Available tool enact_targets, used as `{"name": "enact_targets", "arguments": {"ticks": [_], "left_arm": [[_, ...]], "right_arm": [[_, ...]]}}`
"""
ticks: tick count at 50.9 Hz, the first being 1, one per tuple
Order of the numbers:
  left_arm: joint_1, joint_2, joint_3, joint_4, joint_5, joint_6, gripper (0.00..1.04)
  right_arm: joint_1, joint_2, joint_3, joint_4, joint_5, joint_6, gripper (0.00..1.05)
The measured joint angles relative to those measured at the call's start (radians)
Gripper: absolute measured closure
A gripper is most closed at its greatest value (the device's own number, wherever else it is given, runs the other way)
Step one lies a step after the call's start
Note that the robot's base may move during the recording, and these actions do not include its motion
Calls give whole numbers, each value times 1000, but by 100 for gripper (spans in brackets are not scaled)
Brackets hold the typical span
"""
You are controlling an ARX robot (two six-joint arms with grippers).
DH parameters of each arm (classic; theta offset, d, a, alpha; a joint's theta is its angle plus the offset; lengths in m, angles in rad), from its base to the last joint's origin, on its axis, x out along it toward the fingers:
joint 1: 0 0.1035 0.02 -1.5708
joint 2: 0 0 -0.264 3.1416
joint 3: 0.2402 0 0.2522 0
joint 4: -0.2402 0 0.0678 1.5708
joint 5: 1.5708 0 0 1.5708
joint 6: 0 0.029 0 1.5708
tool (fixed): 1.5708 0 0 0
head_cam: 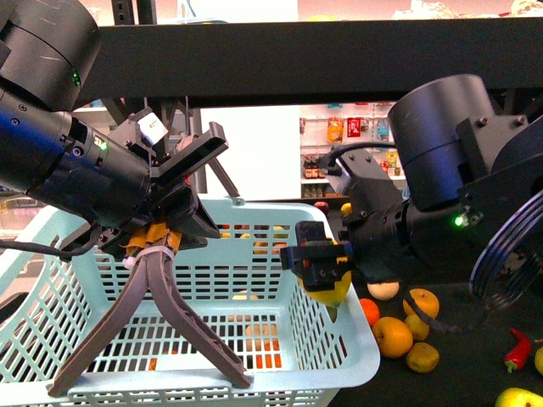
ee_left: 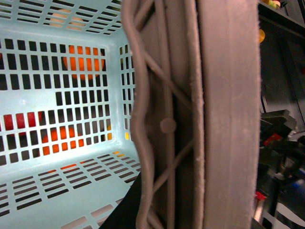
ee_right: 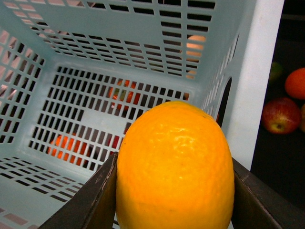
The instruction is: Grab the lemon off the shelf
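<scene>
Right fingers point(ee_right: 97, 193) pinch the lemon point(ee_right: 175, 167), one dark pad pressed to each flank. The fruit's long axis appears to run out along the fingers rather than across them. Clear of the shelf point(head_cam: 297, 59) and its lower deck, the lemon hangs just past the fingertips, at the side wall of a pale blue slotted basket point(head_cam: 263, 206). In the right wrist view the basket's floor lies straight beyond the fruit, while the pale rim passes just beside one finger. The coming move turns on that relation: a release would probably drop the lemon inside but close to the wall, so a small shift inward from the rim looks prudent. Oranges point(head_cam: 393, 336) and a red chilli point(head_cam: 516, 349) lie on the dark deck, across the rim from the fingers. Left fingers point(head_cam: 201, 324) are closed on the top of the basket's brown handle. Their tips point down toward the basket's front edge, well apart from the lemon.
</scene>
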Motion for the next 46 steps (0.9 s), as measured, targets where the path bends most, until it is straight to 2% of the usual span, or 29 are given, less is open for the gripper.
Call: {"name": "enact_targets", "arguments": {"ticks": [16, 34, 46], "left_arm": [[0, 0, 0, 0, -1, 0, 89], [0, 0, 0, 1, -2, 1, 89], [0, 0, 0, 1, 0, 3, 89]], "right_arm": [[-6, 48, 63, 53, 37, 23, 7], [-98, -6, 58, 84, 16, 88, 8], [-254, -151, -74, 122, 6, 20, 8]]}}
